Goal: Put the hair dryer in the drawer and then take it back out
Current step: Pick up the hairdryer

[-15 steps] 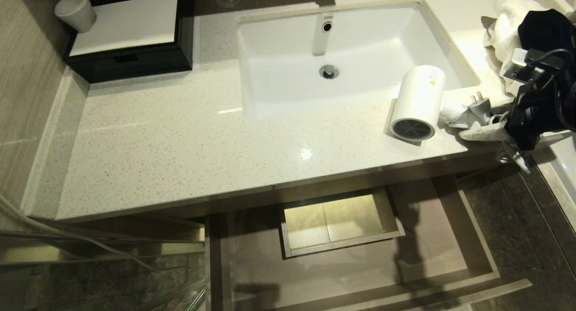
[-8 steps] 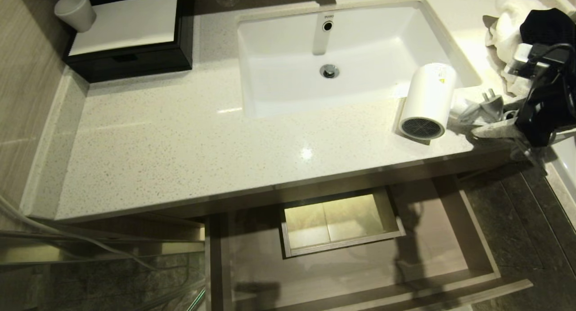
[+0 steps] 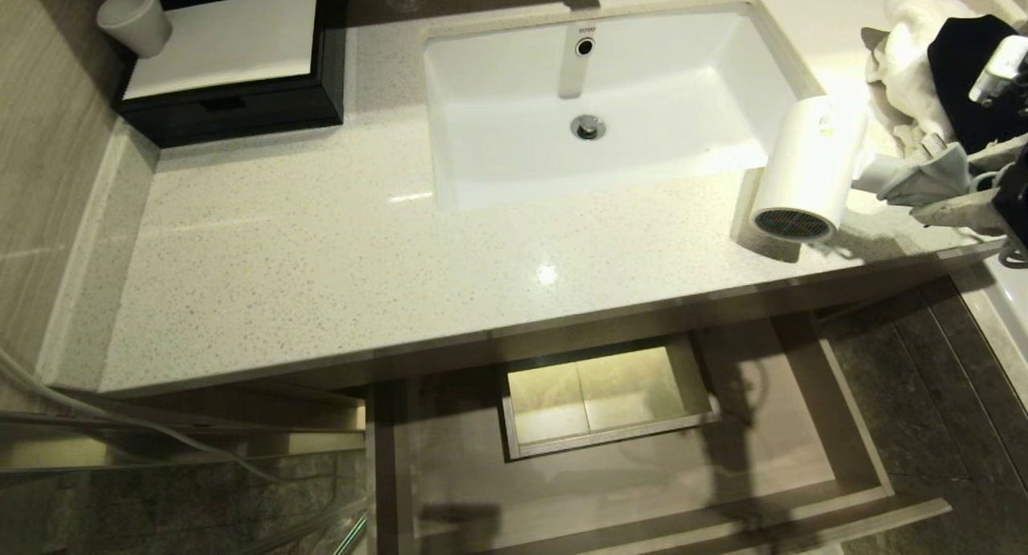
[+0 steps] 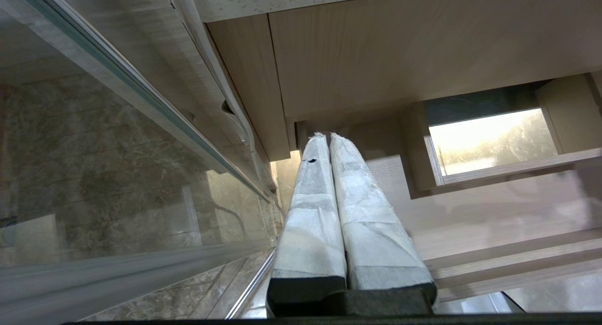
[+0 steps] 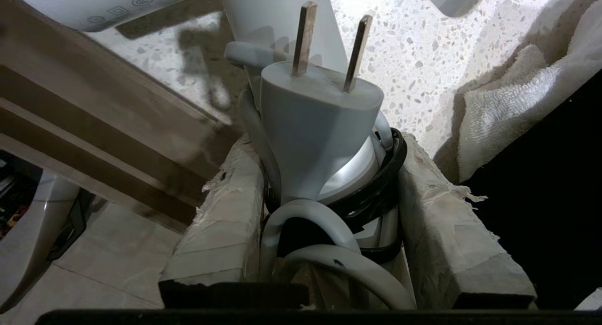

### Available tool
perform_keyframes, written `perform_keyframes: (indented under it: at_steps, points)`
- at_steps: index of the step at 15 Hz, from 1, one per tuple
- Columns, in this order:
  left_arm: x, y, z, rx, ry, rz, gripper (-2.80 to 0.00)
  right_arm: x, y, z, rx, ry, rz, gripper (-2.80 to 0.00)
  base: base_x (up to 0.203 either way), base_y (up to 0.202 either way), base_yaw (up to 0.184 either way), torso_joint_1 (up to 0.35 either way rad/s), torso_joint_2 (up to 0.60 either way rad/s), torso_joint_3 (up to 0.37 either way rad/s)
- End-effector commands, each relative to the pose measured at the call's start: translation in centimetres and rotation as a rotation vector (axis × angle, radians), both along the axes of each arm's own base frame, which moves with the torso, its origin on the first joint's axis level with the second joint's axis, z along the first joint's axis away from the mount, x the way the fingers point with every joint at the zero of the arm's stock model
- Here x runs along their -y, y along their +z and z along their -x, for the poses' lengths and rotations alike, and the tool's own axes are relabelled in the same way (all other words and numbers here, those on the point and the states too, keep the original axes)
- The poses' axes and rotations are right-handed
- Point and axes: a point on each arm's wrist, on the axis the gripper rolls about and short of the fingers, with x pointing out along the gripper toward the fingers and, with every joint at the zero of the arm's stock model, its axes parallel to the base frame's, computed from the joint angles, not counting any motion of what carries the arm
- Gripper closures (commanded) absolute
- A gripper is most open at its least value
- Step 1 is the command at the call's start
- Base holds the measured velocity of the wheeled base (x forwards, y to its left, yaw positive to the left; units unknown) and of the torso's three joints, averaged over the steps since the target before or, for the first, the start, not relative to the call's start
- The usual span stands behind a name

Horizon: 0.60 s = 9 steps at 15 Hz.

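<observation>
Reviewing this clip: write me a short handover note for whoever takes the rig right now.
Right gripper: shut on the hair dryer, pinching its handle and bundled cord; the plug sticks up between the fingers. It holds the dryer over the counter's right end, beside the sink, grille towards the front edge.
Left gripper: shut, empty, parked low by the glass panel in front of the drawer.
Drawer: pulled open below the counter, nothing visible in it.
Whether the dryer has already been in the drawer cannot be told from this moment. If not, lower it in, release, then lift it back out.
</observation>
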Motion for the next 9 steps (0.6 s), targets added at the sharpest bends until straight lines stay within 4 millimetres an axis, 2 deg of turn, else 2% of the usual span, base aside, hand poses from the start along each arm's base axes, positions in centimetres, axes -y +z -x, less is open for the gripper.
perform_keyframes:
  at_steps: [1,4,9]
  points:
    - [0.0,0.0,0.0,-0.001,-0.001,0.000,0.00,-0.4,1.1,2.9,0.035,0.009,0.006,0.00,0.000,0.000,0.000,0.000,0.00,0.000]
    - [0.0,0.0,0.0,-0.001,0.001,0.000,0.00,-0.6,1.7,4.5,0.068,0.002,0.006,0.00,0.000,0.000,0.000,-0.027,0.02,-0.015]
    - [0.0,0.0,0.0,-0.001,0.000,0.000,0.00,-0.9,2.7,7.6,0.109,-0.048,-0.088,0.00,0.000,0.000,0.000,-0.267,0.11,-0.148]
